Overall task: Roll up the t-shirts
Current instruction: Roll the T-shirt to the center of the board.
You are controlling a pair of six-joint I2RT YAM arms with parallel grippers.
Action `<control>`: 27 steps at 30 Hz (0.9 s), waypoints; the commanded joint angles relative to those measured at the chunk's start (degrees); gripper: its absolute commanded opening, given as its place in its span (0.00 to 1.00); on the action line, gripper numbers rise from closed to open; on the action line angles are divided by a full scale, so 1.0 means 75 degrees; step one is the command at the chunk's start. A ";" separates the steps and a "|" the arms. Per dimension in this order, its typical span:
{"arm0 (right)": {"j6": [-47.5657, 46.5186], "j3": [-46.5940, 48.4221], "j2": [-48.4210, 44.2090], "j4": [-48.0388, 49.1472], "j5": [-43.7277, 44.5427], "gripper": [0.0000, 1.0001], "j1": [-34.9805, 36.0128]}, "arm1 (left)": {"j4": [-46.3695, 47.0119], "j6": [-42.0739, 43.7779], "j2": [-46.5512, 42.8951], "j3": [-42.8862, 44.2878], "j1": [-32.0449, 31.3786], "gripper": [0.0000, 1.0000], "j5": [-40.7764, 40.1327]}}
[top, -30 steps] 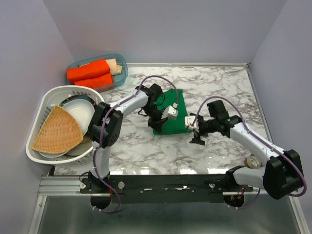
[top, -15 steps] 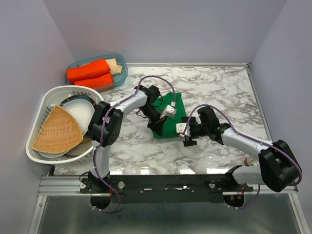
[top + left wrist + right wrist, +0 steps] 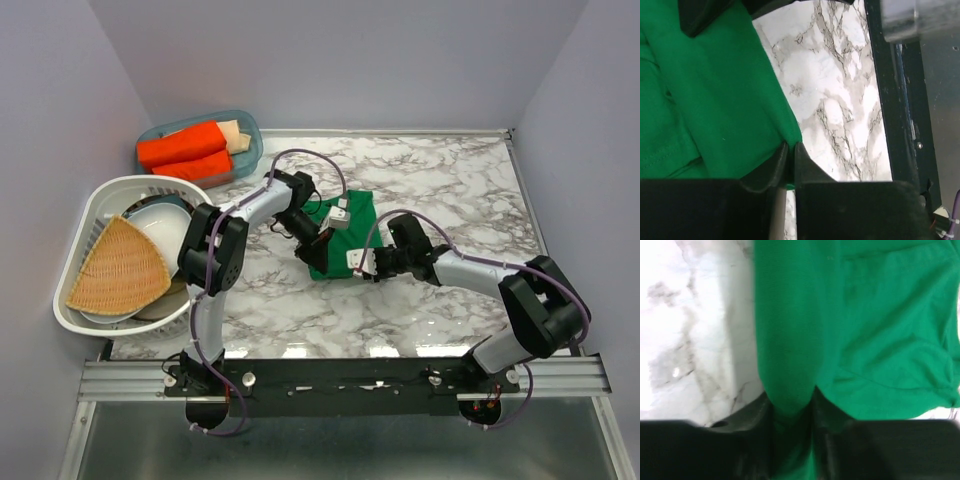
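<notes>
The green t-shirt (image 3: 356, 214) lies bunched in the middle of the marble table (image 3: 450, 180). My left gripper (image 3: 314, 244) is at the shirt's left near corner. In the left wrist view this gripper (image 3: 790, 151) is shut on the corner of the cloth (image 3: 715, 95), and a sliver of green shows between the jaws. My right gripper (image 3: 369, 268) is at the shirt's near edge. Seen from the right wrist, it (image 3: 792, 399) is shut on a thick fold of the t-shirt (image 3: 880, 315) that bulges out between the jaws.
A blue tub (image 3: 244, 128) with orange rolled cloths (image 3: 183, 147) stands at the back left. A white basket (image 3: 95, 205) with a wicker piece (image 3: 118, 268) and bowls sits at the left edge. Walls close in the left, back and right sides.
My right gripper has moved left to the shirt's near edge and shut on a fold. The left gripper has barely moved and still holds its corner.
</notes>
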 commanded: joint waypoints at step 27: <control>0.2833 0.1183 -0.0075 -0.1989 -0.0055 0.07 0.0068 | 0.7263 -0.5125 -0.3548 -0.4795 -0.1207 0.98 -0.2953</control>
